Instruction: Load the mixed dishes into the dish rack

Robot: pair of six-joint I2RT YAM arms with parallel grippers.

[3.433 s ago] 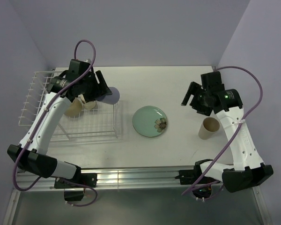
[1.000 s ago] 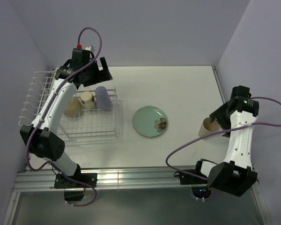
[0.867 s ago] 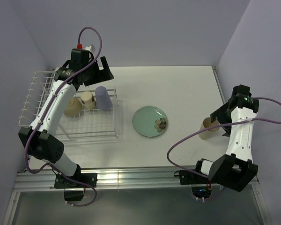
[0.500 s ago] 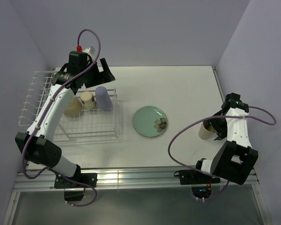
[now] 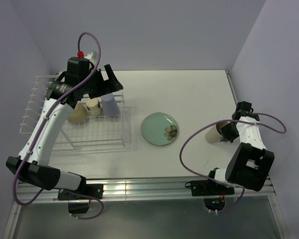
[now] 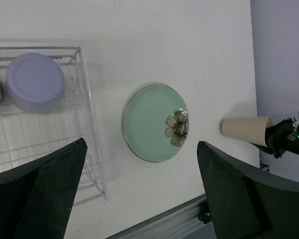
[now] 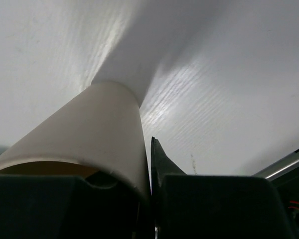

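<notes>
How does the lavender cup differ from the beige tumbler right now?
The lavender cup sits inside the dish rack; the beige tumbler is out over the table, far right. The lavender cup stands closed end up; the beige tumbler stands open end up. The lavender cup is untouched; the right gripper pinches the beige tumbler's rim. Both are plain, handle-less drinking vessels.

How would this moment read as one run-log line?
right gripper: shut on beige tumbler | left gripper: open near dish rack | green plate: on table
</notes>
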